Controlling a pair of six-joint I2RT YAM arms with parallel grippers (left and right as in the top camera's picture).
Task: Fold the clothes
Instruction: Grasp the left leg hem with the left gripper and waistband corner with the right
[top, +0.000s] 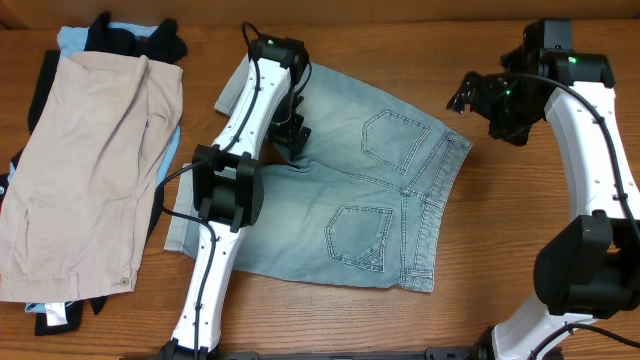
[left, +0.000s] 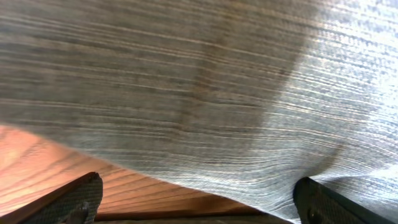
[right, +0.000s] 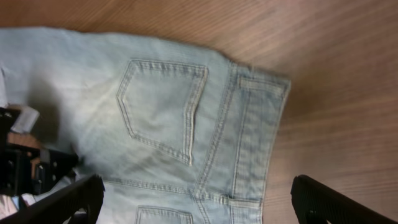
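Denim shorts (top: 370, 200) looked thick, stiff, best pinched at waistband (top: 441, 212) corners; left gripper (top: 291, 136) and right gripper (top: 464, 98) gaped empty.

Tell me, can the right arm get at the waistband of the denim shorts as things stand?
Probably yes. The right gripper hangs open just beyond the waistband, nothing lies between them, and the left gripper is at the leg end, out of the way.
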